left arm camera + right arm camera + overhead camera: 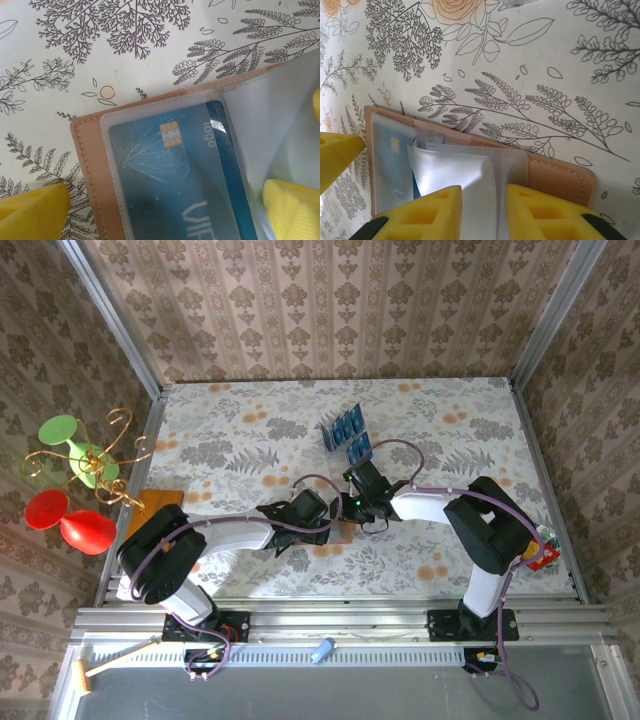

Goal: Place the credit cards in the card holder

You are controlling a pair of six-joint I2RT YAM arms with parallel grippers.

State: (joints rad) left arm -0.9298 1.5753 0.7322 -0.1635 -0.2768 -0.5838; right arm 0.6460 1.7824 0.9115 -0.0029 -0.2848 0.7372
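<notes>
Left hand point(162, 212), jaws wide apart, straddles the open card holder point(86, 165) on the desk point(230, 430); one credit card point(165, 175) lies sleeved inside. Right hand point(484, 212) hovers, jaws part open, over a clear sleeve point(465, 175). Farther back, more credit cards point(346, 436) stand grouped.

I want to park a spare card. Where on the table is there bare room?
Bare cloth far left, between rack and left rail, and far right, past the rack. Crowded mid-table: left gripper and right gripper meet over the wallet.

A robot lab cell dressed as a home: aluminium frame point(340, 618), damask wallpaper panels point(330, 300), floral tablecloth point(250, 430).
</notes>
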